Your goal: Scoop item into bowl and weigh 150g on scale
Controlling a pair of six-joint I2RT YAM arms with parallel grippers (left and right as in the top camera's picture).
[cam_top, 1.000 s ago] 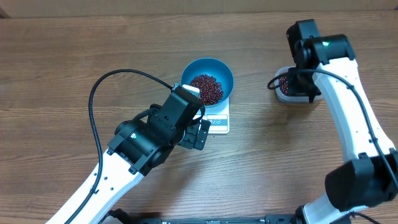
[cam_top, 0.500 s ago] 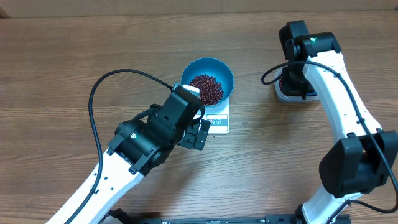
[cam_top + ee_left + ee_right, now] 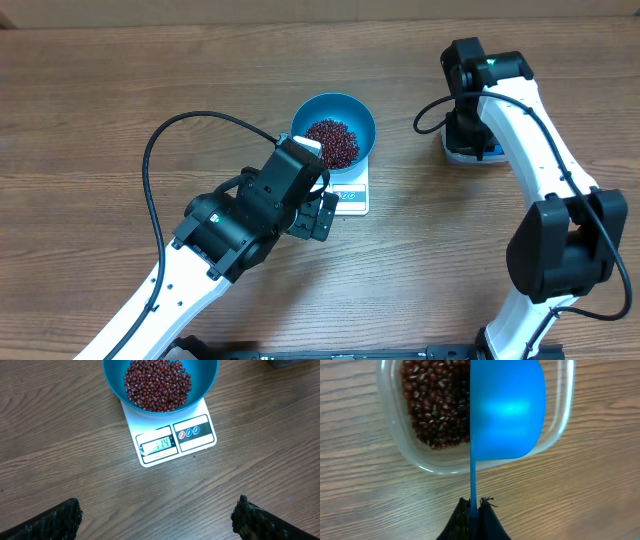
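The bowl [image 3: 206,377] of beans [image 3: 157,385] is seated on the scale [image 3: 197,446]. The left gripper [image 3: 157,519] is held near it — jaws spread, empty. Well apart from the scale, the scoop [image 3: 507,410] is pinched by the right gripper [image 3: 475,510] above the tub [image 3: 395,440].

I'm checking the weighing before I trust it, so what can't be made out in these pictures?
- Overhead: the scale has a display too small to read.
- Overhead: the tub sits mostly hidden under the right arm.
- Right wrist: the scoop in the right gripper covers half the tub; which face shows is unclear, so whether it carries beans cannot be told.
- Left wrist: the top edge cuts off the bowl at its far rim.
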